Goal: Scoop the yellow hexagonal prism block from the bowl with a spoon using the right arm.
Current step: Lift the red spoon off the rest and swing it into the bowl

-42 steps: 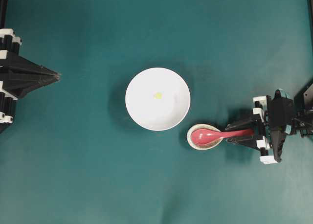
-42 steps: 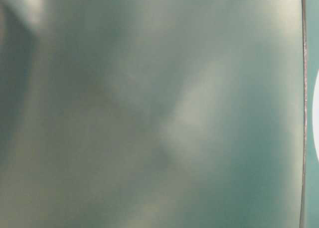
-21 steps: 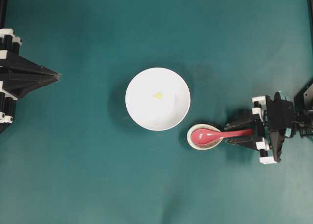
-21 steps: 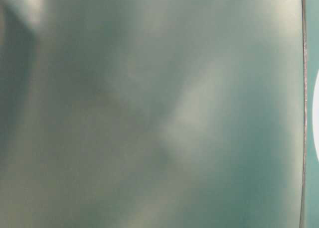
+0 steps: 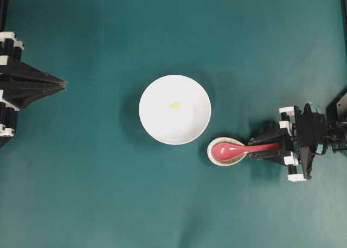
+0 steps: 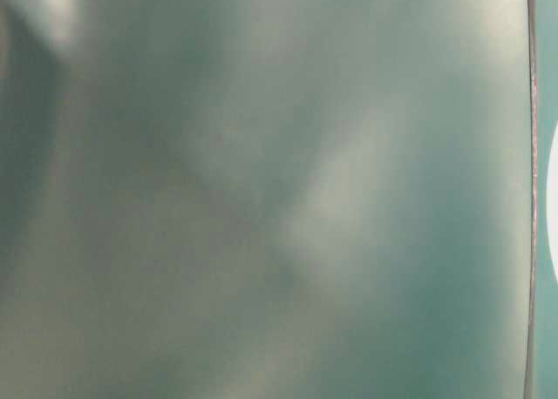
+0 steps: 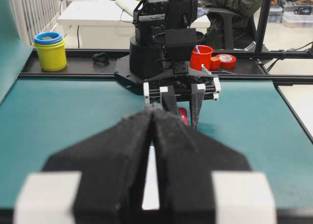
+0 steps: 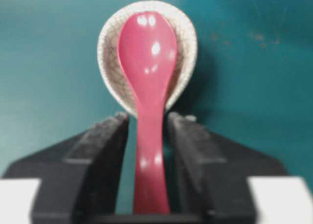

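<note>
step in hand: picking up the spoon (image 8: 146,87). the right pincer (image 8: 146,136) straddles the handle, one jaw on each side. thin gaps show between jaws and handle in the wrist view, so the jaws stand partly apart; i cannot tell that they grip yet.

spoon's scoop end lies just ahead of the pincer tips, cradled in the small speckled spoon rest (image 8: 110,33). handle end runs back between the jaws.

the white bowl (image 5: 157,123) sits beyond the rest, ahead of the pincer and off to one side, close to the rest but apart from it as far as the overhead view shows. the yellow block (image 5: 175,105) lies near the bowl's middle, well apart from the pincer.

left pincer (image 7: 152,136) is pressed shut on nothing, parked far across the table (image 5: 108,204).

next move, by my reckoning: finish the squeeze on the handle, lift the spoon clear of the rest without dragging it, then carry it over the bowl's rim. glossy handle may slip or twist.
</note>
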`<action>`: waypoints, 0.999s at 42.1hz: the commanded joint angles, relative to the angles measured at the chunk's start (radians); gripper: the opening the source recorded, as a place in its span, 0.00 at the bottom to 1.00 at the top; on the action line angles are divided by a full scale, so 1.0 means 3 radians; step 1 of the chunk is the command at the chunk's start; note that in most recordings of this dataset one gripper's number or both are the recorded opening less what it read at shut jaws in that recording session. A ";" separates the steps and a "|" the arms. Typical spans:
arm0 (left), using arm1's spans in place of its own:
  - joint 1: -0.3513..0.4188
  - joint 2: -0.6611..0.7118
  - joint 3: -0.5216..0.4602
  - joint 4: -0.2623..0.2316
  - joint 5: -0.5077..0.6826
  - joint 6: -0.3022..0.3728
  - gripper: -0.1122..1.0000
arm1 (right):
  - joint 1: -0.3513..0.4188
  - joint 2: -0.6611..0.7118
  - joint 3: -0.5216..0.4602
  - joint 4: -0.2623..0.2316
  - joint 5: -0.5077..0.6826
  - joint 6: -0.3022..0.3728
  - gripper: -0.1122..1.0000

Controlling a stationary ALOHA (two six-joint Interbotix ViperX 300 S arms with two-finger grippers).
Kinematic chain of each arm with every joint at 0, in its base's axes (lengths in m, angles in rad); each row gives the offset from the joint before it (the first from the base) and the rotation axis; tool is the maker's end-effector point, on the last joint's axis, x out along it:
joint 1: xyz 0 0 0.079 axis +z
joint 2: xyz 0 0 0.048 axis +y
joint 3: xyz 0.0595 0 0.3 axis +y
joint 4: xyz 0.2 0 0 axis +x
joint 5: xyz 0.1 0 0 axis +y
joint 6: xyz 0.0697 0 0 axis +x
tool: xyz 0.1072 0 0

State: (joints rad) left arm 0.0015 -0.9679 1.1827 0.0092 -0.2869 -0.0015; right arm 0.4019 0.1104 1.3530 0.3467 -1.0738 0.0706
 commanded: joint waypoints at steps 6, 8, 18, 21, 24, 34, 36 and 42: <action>0.0000 0.0036 -0.0051 0.0010 -0.0031 0.0005 0.10 | 0.0010 -0.0066 -0.0015 -0.0015 -0.0036 -0.0015 0.30; 0.0000 0.0036 -0.0051 0.0010 -0.0031 0.0005 0.10 | 0.0010 -0.0082 -0.0015 -0.0015 -0.0036 -0.0015 0.30; 0.0000 0.0036 -0.0051 0.0010 -0.0026 0.0005 0.10 | 0.0005 -0.0297 -0.0010 -0.0020 0.0015 -0.0010 0.30; 0.0000 0.0031 -0.0051 0.0010 -0.0020 0.0005 0.10 | 0.0010 -0.0419 -0.0010 -0.0020 0.0097 -0.0010 0.30; 0.0000 0.0036 -0.0051 0.0010 -0.0010 0.0005 0.10 | 0.0010 -0.0562 -0.0015 -0.0020 0.0220 -0.0015 0.30; 0.0000 0.0036 -0.0051 0.0005 0.0015 0.0036 0.10 | -0.0041 -0.1166 -0.0066 -0.0005 0.0885 -0.0036 0.30; 0.0000 0.0036 -0.0051 0.0010 0.0020 0.0041 0.10 | -0.0072 -0.1294 -0.0087 -0.0005 0.1069 -0.0046 0.30; 0.0000 0.0036 -0.0051 0.0036 0.0031 0.0041 0.10 | -0.0215 -0.1657 -0.0189 -0.0005 0.1662 -0.0107 0.30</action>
State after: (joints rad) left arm 0.0015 -0.9664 1.1827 0.0123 -0.2761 0.0092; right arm 0.3605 -0.3221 1.3284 0.3451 -0.6642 0.0460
